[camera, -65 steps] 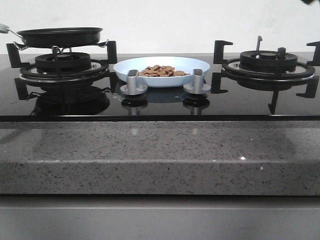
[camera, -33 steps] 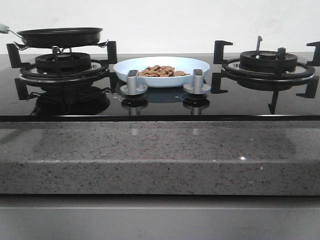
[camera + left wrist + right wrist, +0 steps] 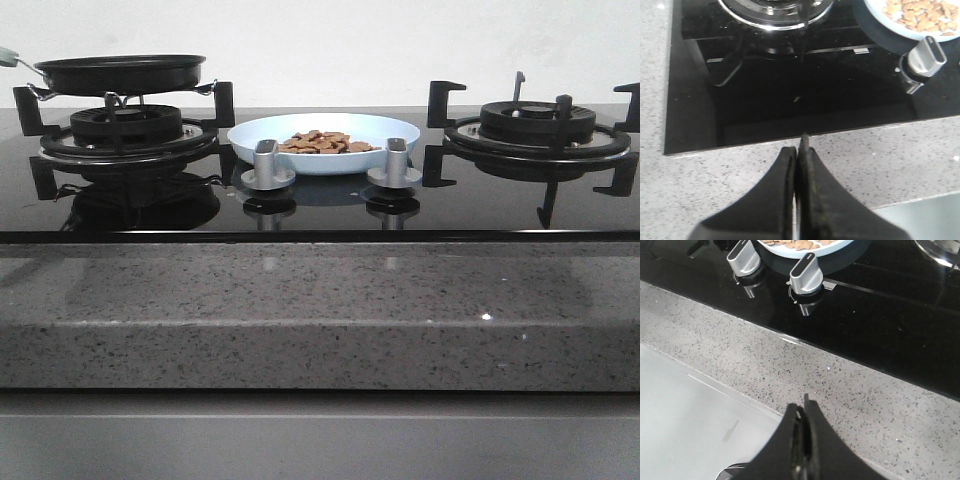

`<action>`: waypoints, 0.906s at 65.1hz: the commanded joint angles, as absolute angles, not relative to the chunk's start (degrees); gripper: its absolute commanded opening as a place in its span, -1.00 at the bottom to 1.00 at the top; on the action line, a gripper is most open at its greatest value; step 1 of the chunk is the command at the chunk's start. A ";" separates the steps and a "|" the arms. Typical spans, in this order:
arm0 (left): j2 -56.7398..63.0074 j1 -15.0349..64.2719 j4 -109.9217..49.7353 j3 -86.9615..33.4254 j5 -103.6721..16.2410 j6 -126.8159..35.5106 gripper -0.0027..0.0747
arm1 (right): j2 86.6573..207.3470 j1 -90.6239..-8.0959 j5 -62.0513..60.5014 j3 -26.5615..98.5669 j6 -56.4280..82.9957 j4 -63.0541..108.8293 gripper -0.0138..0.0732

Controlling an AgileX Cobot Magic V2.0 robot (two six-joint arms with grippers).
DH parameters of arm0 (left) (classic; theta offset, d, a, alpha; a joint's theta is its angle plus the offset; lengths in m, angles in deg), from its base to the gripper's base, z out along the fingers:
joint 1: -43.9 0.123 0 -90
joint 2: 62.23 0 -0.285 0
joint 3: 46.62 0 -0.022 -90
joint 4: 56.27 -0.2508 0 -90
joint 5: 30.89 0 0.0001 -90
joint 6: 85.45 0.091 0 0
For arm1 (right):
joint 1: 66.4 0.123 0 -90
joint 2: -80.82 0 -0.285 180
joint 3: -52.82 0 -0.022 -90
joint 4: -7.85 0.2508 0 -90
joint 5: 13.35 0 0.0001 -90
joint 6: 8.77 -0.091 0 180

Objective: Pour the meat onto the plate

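Front view: the plate (image 3: 323, 143) sits on the black glass hob (image 3: 320, 205) between the two burners, just behind the two silver knobs (image 3: 266, 165). The meat (image 3: 322, 142) is heaped in the middle of the plate. The black frying pan (image 3: 120, 72) rests on the left burner's grate (image 3: 125, 125), handle poking off the left edge. Right burner (image 3: 535, 125) is bare. Grey speckled counter (image 3: 320, 310) runs along the front. Neither of my arms shows here.

Left wrist view: my left gripper (image 3: 799, 150) hangs over the counter edge (image 3: 740, 170) near the hob's front rim, jaws pressed tight together w/ nothing between them. Part of the plate (image 3: 880, 20) w/ meat (image 3: 917, 12) shows at a corner, one knob (image 3: 926, 56) beside it.

Right wrist view: my right gripper (image 3: 803, 412) is above the counter strip (image 3: 790, 375), fingers clamped together, empty. Both knobs (image 3: 804, 276) and a sliver of plate (image 3: 812, 247) w/ meat (image 3: 795, 244) sit well apart from it.
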State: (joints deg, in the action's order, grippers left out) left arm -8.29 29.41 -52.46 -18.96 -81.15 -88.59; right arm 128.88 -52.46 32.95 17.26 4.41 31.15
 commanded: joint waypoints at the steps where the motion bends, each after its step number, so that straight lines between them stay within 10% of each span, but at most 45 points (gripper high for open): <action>1: -8.73 28.97 -51.55 -20.41 -77.26 -88.56 -0.98 | 128.68 -52.68 29.99 18.70 4.94 31.91 -0.85; 22: -11.98 29.07 -53.52 -18.23 -72.87 -88.20 -0.98 | 128.68 -52.68 30.06 18.70 4.94 31.91 -0.85; 59: -51.25 40.08 -52.59 27.06 -30.21 -88.20 -0.98 | 128.68 -52.68 30.02 18.70 4.94 31.91 -0.85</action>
